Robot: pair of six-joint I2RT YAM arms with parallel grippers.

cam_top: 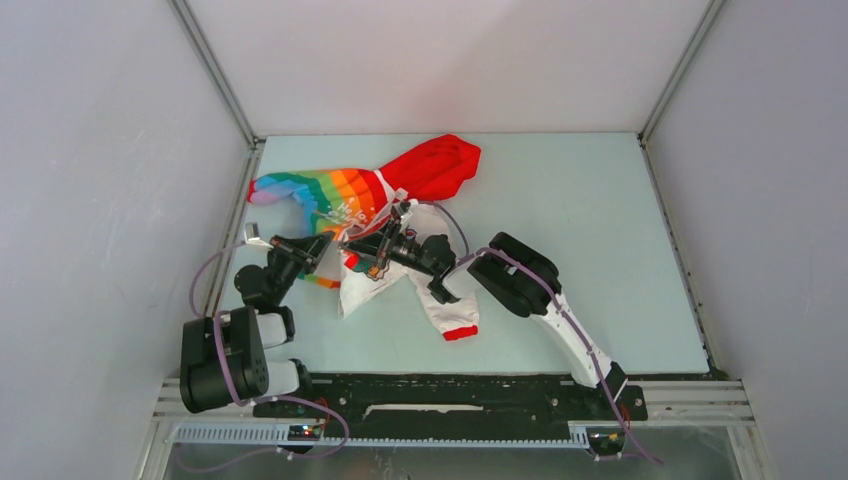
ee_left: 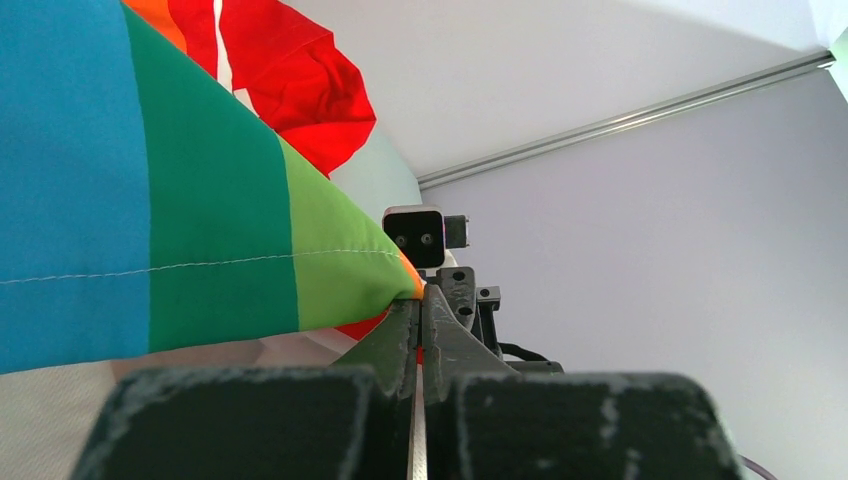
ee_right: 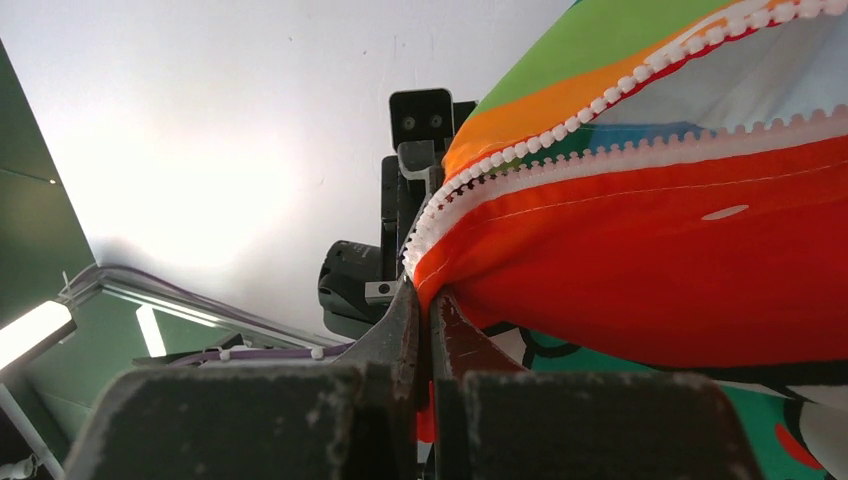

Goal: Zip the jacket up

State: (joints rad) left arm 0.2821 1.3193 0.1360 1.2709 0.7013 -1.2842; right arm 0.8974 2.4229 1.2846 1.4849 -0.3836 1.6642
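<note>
Both closed tight on the jacket [cam_top: 335, 198], left jaws pinching its rainbow corner [ee_left: 340, 275], right jaws its zipper edge [ee_right: 600, 165].

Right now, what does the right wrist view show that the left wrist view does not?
Only the right wrist view: the white zipper teeth, two rows not joined. Only the left wrist view: the red hood. Both: the jacket, its edge pinched in that arm's own shut gripper, the right gripper in one, the left gripper in the other.
</note>
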